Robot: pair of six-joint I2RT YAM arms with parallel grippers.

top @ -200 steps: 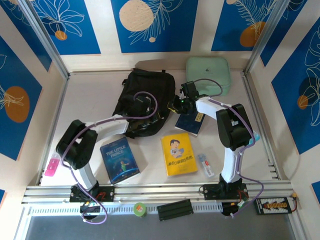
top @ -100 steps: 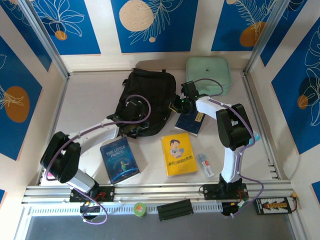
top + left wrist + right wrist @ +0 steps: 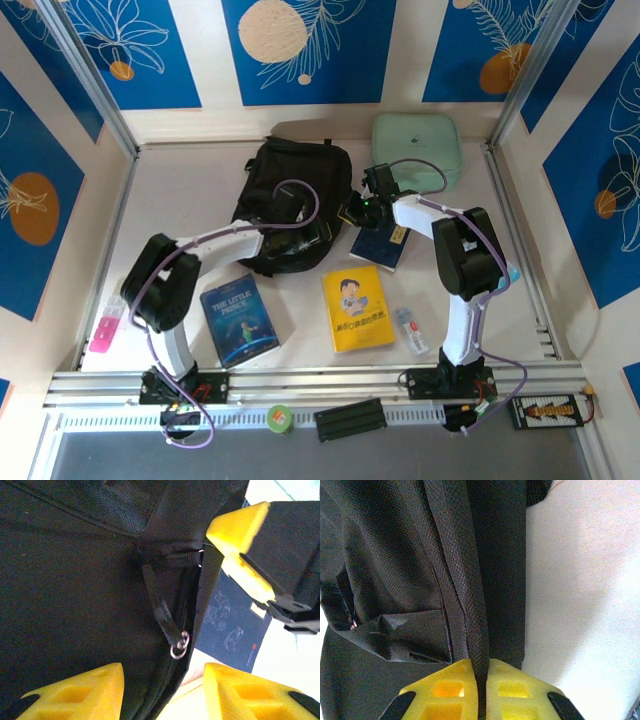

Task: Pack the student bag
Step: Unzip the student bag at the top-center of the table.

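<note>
Bag check: student bag (image 3: pixel 290 165), black woven fabric with straps and a ringed zip pull (image 3: pixel 179 645), lies far-centre on the table (image 3: pixel 180 190), its near-left part hidden under the left arm, left gripper (image 3: pixel 162 690) jaws apart just over the pull, right gripper (image 3: pixel 480 677) clamped on its edge strap (image 3: pixel 465 580).
</note>
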